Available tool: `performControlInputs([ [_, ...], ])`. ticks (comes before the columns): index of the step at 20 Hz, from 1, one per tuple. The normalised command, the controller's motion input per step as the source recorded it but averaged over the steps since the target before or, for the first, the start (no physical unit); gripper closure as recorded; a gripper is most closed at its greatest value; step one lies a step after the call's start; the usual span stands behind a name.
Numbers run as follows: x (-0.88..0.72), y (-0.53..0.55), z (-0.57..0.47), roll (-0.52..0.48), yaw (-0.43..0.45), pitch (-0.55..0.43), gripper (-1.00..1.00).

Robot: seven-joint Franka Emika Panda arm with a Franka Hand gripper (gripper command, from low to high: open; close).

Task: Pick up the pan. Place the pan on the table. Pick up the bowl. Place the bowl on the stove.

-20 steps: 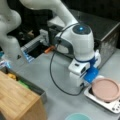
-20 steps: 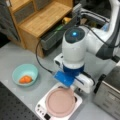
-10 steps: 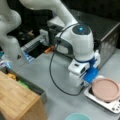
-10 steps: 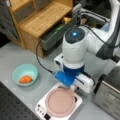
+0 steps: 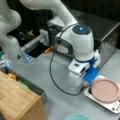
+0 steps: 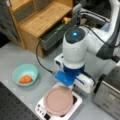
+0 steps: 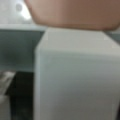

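Wrist view: pan point(image 7: 72, 12) just beyond claw.

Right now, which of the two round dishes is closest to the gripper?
The pink pan, sitting on the stove directly by the gripper. The teal bowl, holding something orange, stands apart on the table.

One pan point(image 6: 59, 100), one bowl point(image 6: 25, 74), one stove point(image 6: 76, 103)

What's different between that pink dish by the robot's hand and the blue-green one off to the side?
The pan is dusty pink, shallow and empty; the bowl is light teal, deeper and holds something orange. The pan sits on the stove, right below the gripper; the bowl rests on the table, away from the arm. Both are round and look similar in width.
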Motion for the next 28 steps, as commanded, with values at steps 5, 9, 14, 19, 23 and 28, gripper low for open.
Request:
performControlInputs([
  [5,-0.05,0.05,0.01,-0.094,0.008,-0.020,1.00],
  [9,-0.03,0.04,0.02,-0.094,0.010,-0.019,1.00],
  [14,-0.04,-0.01,0.09,-0.089,0.029,-0.007,1.00],
  [19,-0.08,-0.10,0.22,-0.068,0.073,0.041,1.00],
  [23,-0.08,-0.20,0.21,-0.042,0.113,0.060,1.00],
  [28,-0.07,-0.25,0.14,-0.007,0.133,0.054,1.00],
])
